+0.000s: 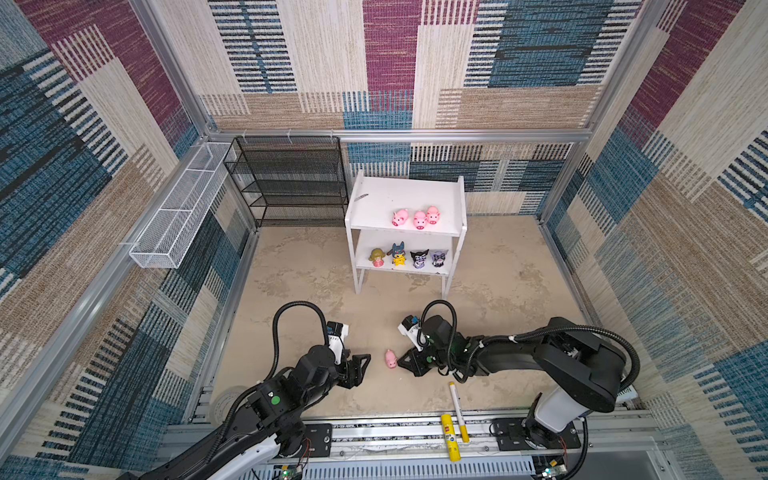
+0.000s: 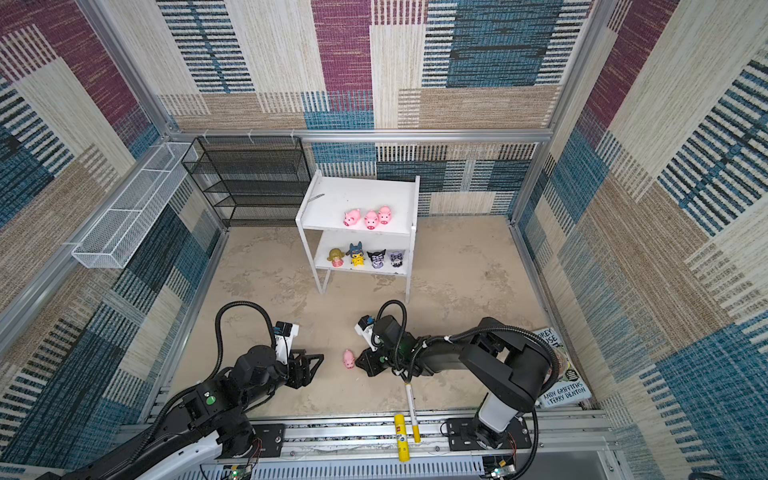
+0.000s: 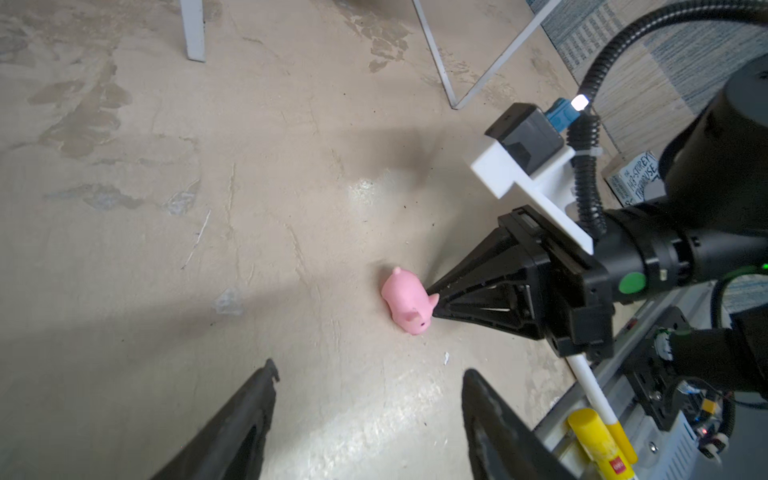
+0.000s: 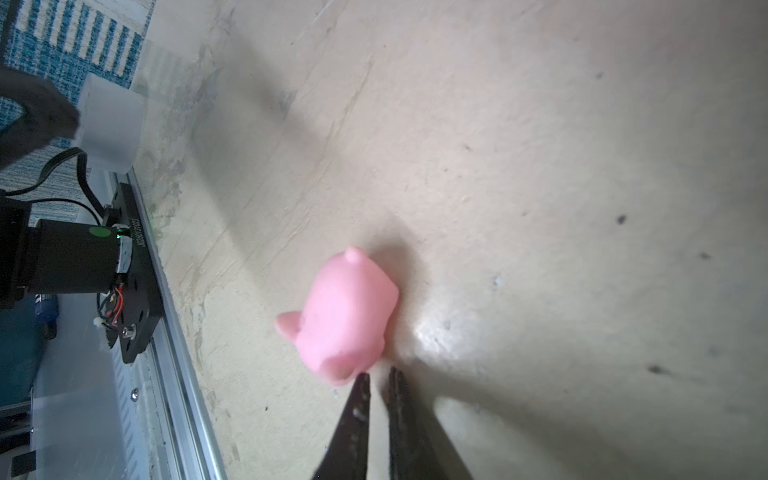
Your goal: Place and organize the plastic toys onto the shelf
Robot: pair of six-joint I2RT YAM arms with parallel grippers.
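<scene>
- The shelf stands toward the back of the bench and shows in both top views.
- Three pink pigs sit close together in a row on the shelf's top board, toward its right-arm side.
- On the shelf's lower board, four toys stand upright in a line. They are a blond doll, a yellow figure in a blue hood, and two black-and-purple figures.
- A fourth pig lies on the bench well in front of the shelf, clear of its legs, with its tail end turned toward the shelf.
- The right pincer hangs low over the bench in front of the shelf. It is clenched on nothing, and its tips touch the fourth pig at the head end, by an ear.
- The left pincer is also low in front of the shelf. It is released, its two fingers spread wide and empty, and it sits near the fourth pig without touching it.
- A marker and a yellow tube lie at the bench edge farthest from the shelf.
- A black mesh rack stands just beside the shelf on its left-arm side, with a white wire basket beyond it.
</scene>
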